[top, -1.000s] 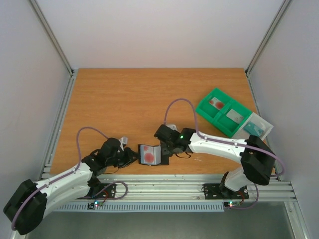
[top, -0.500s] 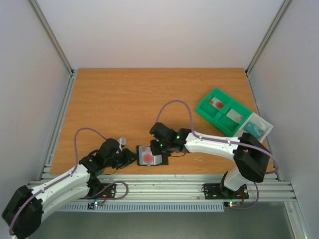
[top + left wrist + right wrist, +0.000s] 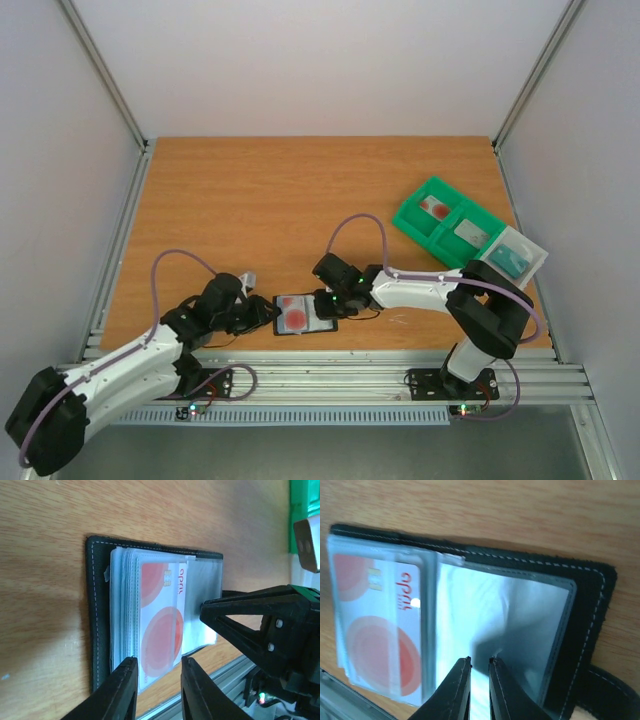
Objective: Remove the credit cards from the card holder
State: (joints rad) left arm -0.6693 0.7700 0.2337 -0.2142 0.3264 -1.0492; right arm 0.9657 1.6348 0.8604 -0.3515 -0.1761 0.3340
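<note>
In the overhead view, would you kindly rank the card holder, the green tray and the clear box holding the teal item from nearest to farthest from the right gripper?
1. card holder: directly beneath the right gripper, near the table's front edge.
2. green tray: farther back, on the right.
3. clear box: beside the tray's far end, at the far right.
</note>
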